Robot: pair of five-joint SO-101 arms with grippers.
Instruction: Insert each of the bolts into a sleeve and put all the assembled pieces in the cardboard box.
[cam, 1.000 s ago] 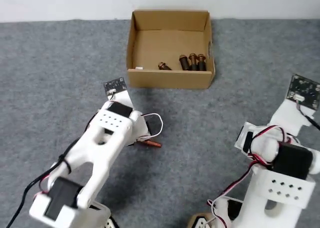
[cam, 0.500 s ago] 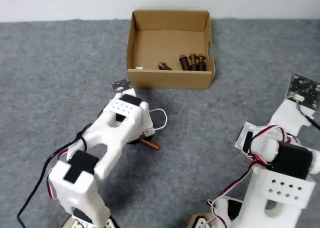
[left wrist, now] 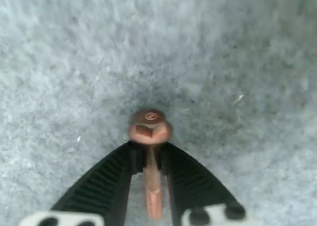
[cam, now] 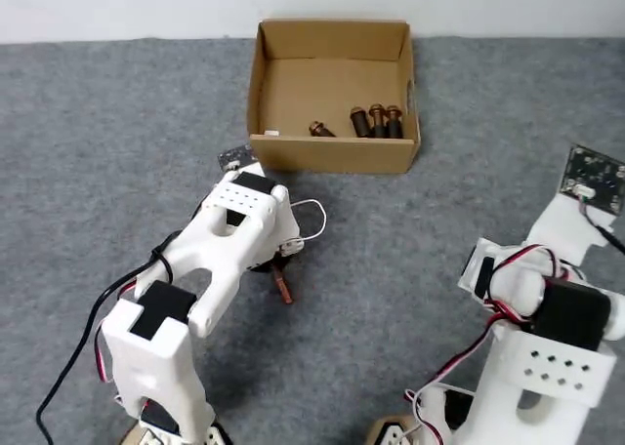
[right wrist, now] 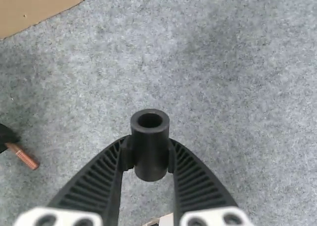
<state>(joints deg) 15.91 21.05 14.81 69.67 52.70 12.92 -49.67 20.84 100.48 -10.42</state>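
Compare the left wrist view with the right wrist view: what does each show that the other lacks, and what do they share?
Left wrist view, not the right: the hex head of the bolt, its shank clamped in the left gripper. Right wrist view, not the left: the right gripper shut on a black sleeve, its bore facing the camera, and a corner of the cardboard box. Shared: the same bolt and the grey carpet.

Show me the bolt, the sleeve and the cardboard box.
bolt (left wrist: 150,130), left wrist view, its hex head.
sleeve (right wrist: 149,154), right wrist view, its side wall.
cardboard box (cam: 332,155), high view, its front wall.
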